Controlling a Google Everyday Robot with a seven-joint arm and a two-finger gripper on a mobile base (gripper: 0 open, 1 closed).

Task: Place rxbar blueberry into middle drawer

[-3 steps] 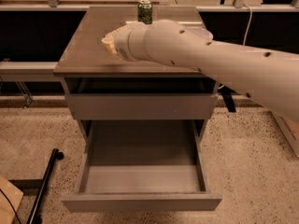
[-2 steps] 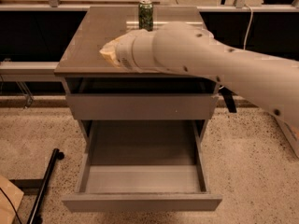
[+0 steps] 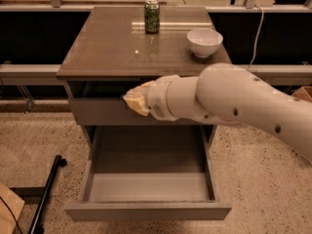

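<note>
While wide open, shallow grey middle drawer (image 3: 146, 186) below pincer (image 3: 134, 101).

Can (image 3: 152, 16) is sitting at the back of the cabinet top (image 3: 107, 48), bowl (image 3: 204, 42) sitting on its right side. Gripper (image 3: 136, 100) is hanging just below its front edge, and the middle drawer (image 3: 146, 211) is sticking out open lower down.

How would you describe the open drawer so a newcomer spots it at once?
Find the brown-topped cabinet at the centre; the gripper hangs before its closed upper drawer front. Directly below, the middle drawer is pulled out toward the camera, its grey floor showing, unlike the shut front above.
</note>
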